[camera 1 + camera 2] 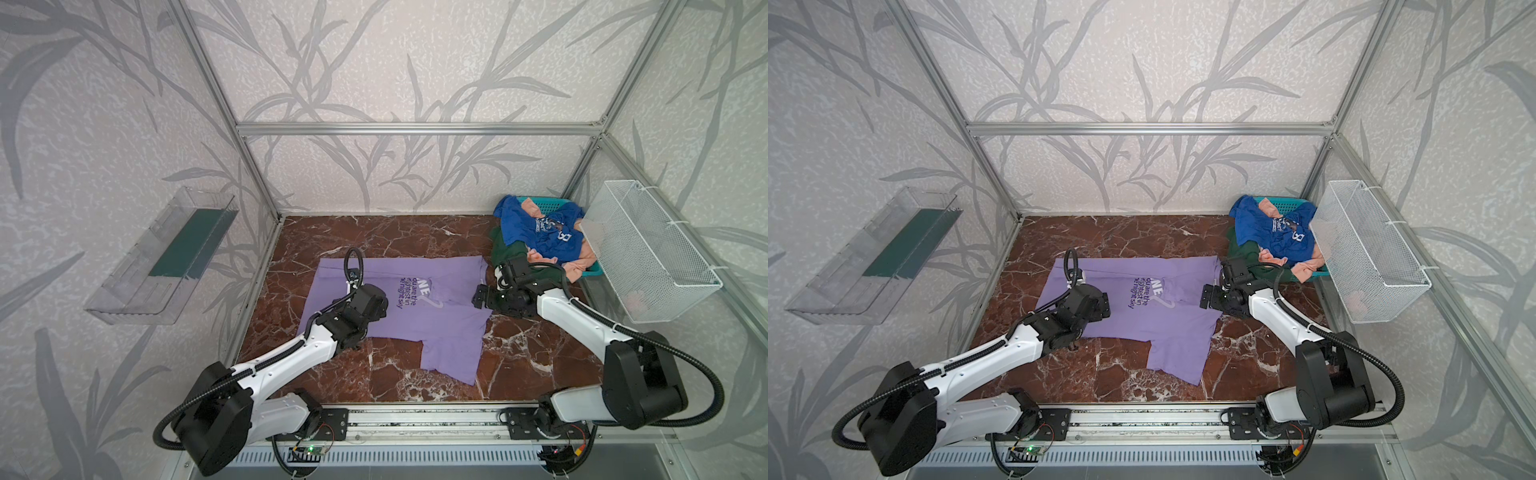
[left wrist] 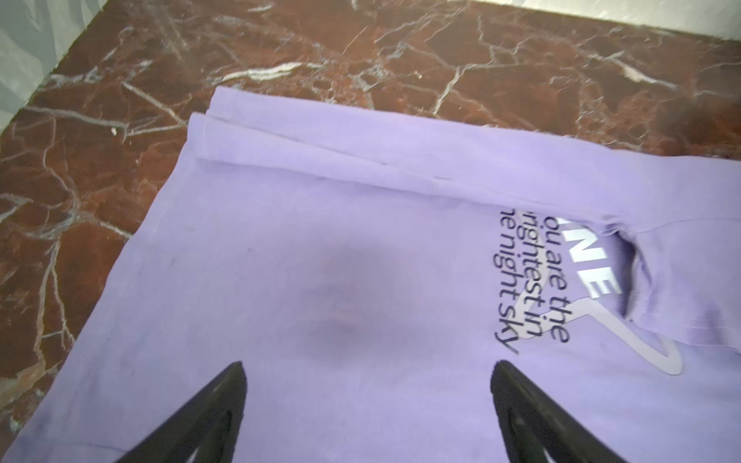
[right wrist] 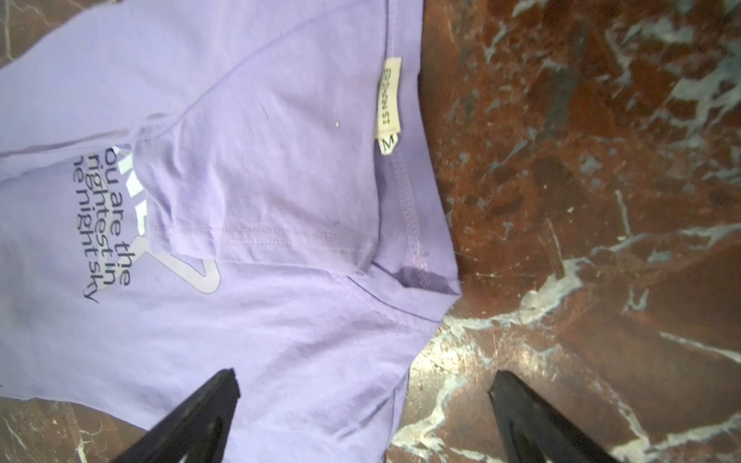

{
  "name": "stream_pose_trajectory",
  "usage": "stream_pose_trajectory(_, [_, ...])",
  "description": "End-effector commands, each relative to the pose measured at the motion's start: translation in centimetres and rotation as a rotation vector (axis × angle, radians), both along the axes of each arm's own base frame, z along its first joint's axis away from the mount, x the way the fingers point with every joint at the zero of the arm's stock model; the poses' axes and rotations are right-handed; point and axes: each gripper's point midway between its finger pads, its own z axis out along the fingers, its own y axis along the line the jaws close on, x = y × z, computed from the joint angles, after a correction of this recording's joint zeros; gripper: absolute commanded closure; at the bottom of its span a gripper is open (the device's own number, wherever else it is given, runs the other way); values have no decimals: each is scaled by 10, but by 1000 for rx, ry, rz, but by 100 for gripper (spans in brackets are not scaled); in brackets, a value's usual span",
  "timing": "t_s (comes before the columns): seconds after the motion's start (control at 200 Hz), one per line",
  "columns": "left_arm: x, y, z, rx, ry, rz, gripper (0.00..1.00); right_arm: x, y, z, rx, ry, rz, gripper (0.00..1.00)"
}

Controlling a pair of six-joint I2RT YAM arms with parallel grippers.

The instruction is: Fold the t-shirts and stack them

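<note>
**Both grippers open over the half-folded purple shirt**

The purple shirt [image 1: 415,316] lies flat in the middle of the marble table [image 1: 374,237]. Its far long edge is folded over onto the body, and cloth near the collar is turned in over part of the white print. One sleeve spreads toward the front edge.

The left gripper [image 2: 367,366] hovers above the shirt's left part, its fingers wide apart with nothing between them. The right gripper [image 3: 363,377] hangs over the shirt's right edge by the collar, also spread wide and empty. One of its fingers is above cloth and the other above bare table. A neck label [image 3: 389,100] shows there.

In the far right corner, a blue shirt [image 1: 540,232] tops a heap with a peach shirt [image 1: 582,259] and a dark green shirt [image 1: 511,249]. The heap spills out of a teal basket [image 1: 536,202]. A white wire basket [image 1: 648,249] hangs on the right wall.
</note>
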Motion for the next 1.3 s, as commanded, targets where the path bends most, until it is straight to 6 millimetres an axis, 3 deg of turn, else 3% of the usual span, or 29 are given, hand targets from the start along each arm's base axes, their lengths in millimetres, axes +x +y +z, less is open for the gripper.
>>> stream_pose_trajectory(0.0, [-6,17,-19,-38,52,85,6,-8,6,-5,-19,14,34,1])
stream_pose_trajectory(0.17, [-2,23,-47,-95,128,117,7,-5,27,-24,11,69,68,1])
stream_pose_trajectory(0.37, [7,21,-69,-112,204,129,7,8,33,-42,-6,112,65,1])
stream_pose_trajectory(0.725, [29,21,-85,-149,209,160,7,33,22,-62,-146,179,53,1])
stream_pose_trajectory(1.04, [67,12,-95,-202,232,152,6,78,13,-61,-148,169,14,1])
stream_pose_trajectory(1.295, [69,9,-99,-232,282,131,8,107,15,-64,-178,164,29,1])
